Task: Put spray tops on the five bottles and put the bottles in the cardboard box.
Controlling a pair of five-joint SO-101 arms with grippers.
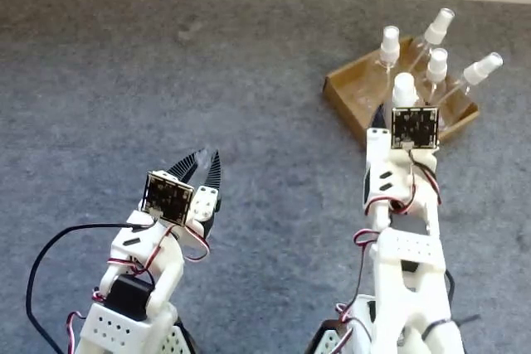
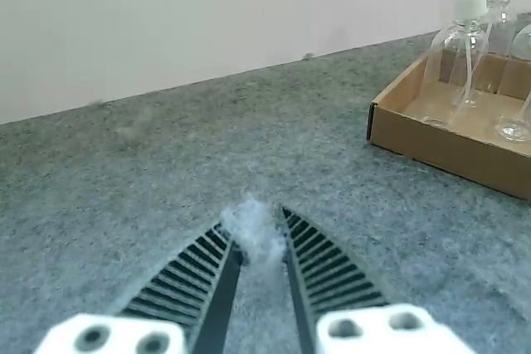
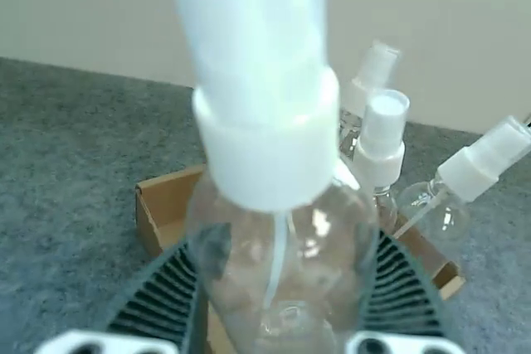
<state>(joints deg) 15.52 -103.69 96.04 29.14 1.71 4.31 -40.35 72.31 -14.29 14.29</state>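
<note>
My right gripper [image 1: 401, 110] is shut on a clear bottle [image 1: 404, 89] with a white spray top [image 3: 261, 97], held upright over the near part of the cardboard box [image 1: 344, 93]. In the right wrist view the bottle [image 3: 282, 254] sits between the black ribbed fingers [image 3: 162, 300]. Several other clear bottles with spray tops stand in the box behind it, among them one [image 1: 390, 46] at the back and one [image 1: 484, 69] leaning to the right. My left gripper [image 1: 203, 165] is shut and holds only a tuft of lint, low over the grey mat, well left of the box.
Grey felt [image 1: 124, 80] covers the table. A small tuft of grey lint [image 2: 253, 234] is caught between the left gripper's fingertips. In the left wrist view the box [image 2: 431, 143] stands with two capped bottles [image 2: 460, 31]. A pale wall runs behind.
</note>
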